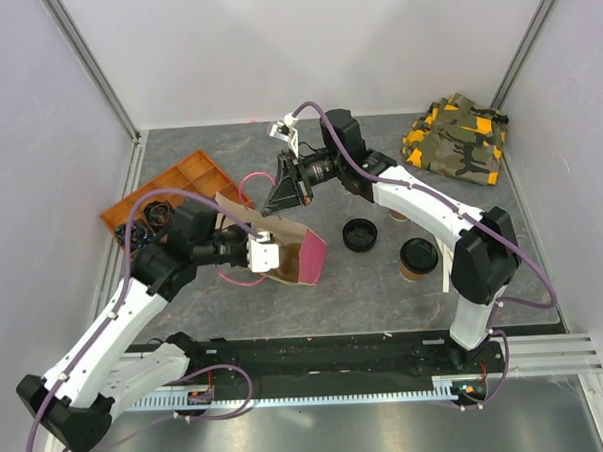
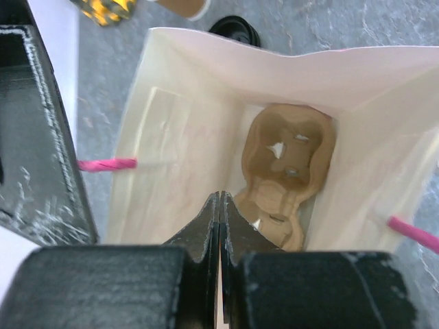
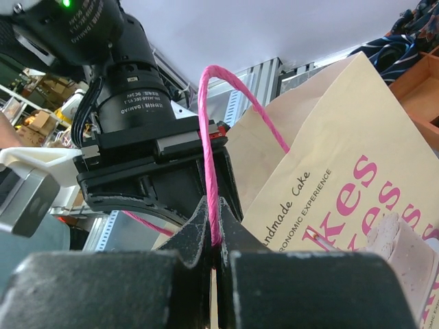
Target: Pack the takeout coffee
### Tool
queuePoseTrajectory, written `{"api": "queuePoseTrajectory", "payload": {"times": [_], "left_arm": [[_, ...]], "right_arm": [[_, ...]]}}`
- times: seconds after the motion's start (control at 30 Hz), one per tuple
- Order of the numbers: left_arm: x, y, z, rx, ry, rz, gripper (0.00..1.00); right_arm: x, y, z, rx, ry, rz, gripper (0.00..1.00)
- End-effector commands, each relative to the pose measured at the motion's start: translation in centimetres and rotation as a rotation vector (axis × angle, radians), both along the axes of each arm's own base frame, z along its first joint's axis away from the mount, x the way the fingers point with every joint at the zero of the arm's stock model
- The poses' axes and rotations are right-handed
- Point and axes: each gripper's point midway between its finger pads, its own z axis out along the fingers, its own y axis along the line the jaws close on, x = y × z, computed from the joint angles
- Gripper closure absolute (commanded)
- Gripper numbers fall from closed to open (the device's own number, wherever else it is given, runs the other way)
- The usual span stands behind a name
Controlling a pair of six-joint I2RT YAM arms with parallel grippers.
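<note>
Takeout coffee (image 1: pixel 419 258) stands upright on the table (image 1: pixel 385 307), right of centre toward the near edge, black lid on, just beside the right arm's forearm and clear of both pairs of fingers. Loose black lid (image 1: pixel 360 233) lies flat near it, a little toward the centre, not touching. Paper bag (image 1: pixel 301 258) sits left of centre, standing on its base with its mouth open upward; tan face with pink lettering, pink side panel. Left fingers (image 2: pixel 202 233) closed tight, tips together over the bag's open mouth, pinching nothing. View down into the bag: white lining and a brown cardboard cup carrier (image 2: pixel 288 164) at the bottom, nothing seated in it. Right fingers (image 3: pixel 195 226) closed on the bag's pink twisted handle (image 3: pixel 206 137), cord clamped between the tips and looping up over them; this arm reaches in from the far side of the bag. Second pink handle (image 2: pixel 106 164) hangs slack at the bag's side. Orange compartment tray (image 1: pixel 179 181) sits at the far left corner, small dark items in its near cells, too small to identify. Camouflage cloth (image 1: pixel 456 144) lies bunched at the far right corner.
</note>
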Motion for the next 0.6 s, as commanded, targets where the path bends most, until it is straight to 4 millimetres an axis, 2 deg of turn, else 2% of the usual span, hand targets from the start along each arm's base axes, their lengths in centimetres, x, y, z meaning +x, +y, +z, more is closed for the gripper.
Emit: {"api": "queuePoseTrajectory", "payload": {"times": [0.0,0.03,0.1,0.13,0.2,0.37,0.57], "left_arm": [[0.6,-0.8,1.4,-0.098,-0.142,-0.020,0.98],[1.2,-0.8,2.7,-0.139,-0.207,0.002,0.98],[1.3,-0.8,2.3,-0.157,-0.226,0.016,0.98],[1.4,-0.7,3.3,-0.184,-0.270,0.020,0.98],[1.1,-0.7,3.2,-0.203,-0.288,0.014,0.98],[0.3,-0.8,4.7,-0.278,-0.403,-0.015,0.98],[1.0,-0.8,5.6,-0.300,-0.470,0.008,0.98]], "right_arm": [[-0.2,0.1,1.7,0.038,-0.017,0.047,1.00],[-0.3,0.1,1.7,0.039,-0.011,0.054,1.00],[-0.3,0.0,1.6,0.039,-0.002,0.060,1.00],[-0.3,0.1,1.5,0.036,0.003,0.062,1.00],[-0.3,0.1,1.4,0.036,0.007,0.064,1.00],[-0.4,0.2,1.4,0.036,0.021,0.073,1.00],[-0.6,0.2,1.6,0.040,0.019,0.079,1.00]]}}
